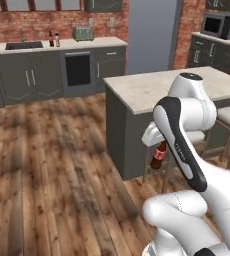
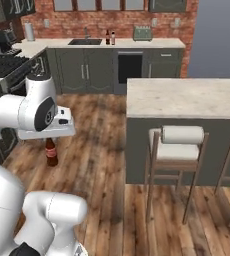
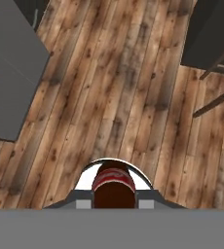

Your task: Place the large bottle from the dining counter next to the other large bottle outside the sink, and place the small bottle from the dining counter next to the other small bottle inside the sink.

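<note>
The pincer (image 3: 115, 203) is pressed tight on the small bottle (image 1: 158, 156), a short dark brown one with a red label, which hangs upright under the hand, above the wooden floor (image 1: 62, 165) and beside the dining worktop (image 1: 152, 90). Seen from the hand, the bottle sits between the two fingers. Far at the back wall, the sink (image 2: 85, 42) lies in the pale worktop, and just beside it stand two tall bottles, one dark (image 2: 107, 37) and one lighter (image 2: 113, 38). A stool (image 2: 179, 145) stands at the island.
</note>
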